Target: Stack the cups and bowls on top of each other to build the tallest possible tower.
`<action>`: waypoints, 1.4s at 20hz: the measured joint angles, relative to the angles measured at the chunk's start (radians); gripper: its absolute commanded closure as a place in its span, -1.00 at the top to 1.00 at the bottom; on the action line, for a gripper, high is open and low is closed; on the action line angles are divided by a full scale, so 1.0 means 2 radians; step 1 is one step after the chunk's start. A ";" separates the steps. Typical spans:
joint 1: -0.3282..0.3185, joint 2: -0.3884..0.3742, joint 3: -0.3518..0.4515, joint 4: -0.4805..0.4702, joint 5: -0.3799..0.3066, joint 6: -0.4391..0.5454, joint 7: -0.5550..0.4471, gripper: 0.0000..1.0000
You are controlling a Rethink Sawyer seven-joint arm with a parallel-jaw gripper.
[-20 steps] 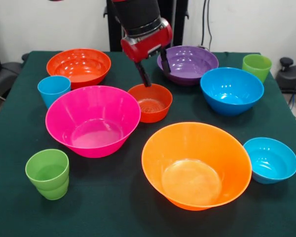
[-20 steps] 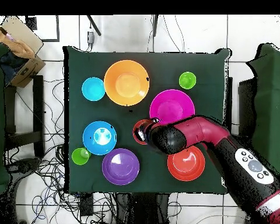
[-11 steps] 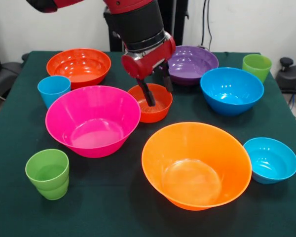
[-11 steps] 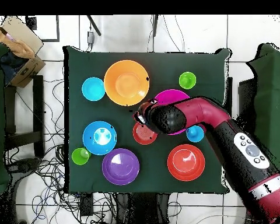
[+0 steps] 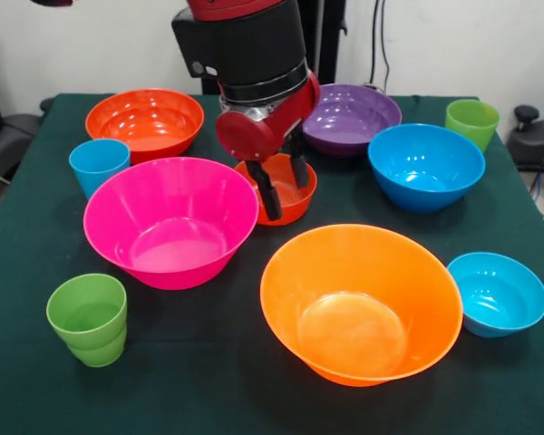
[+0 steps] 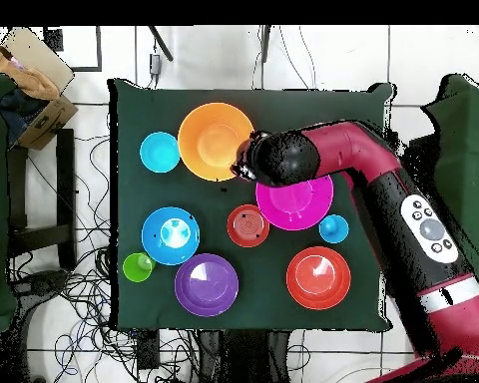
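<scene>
A table draped in dark green cloth carries everything, each piece resting separately on the cloth. On it sit a large glossy pink plastic bowl, a large orange one, a medium red-orange one, a purple one, a blue one, a small red-orange one, and a small blue one. A sky-blue plastic tumbler and two lime-green tumblers stand upright near its edges.
</scene>
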 measured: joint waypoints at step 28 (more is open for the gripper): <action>0.032 0.003 -0.009 -0.134 -0.055 0.069 -0.338 1.00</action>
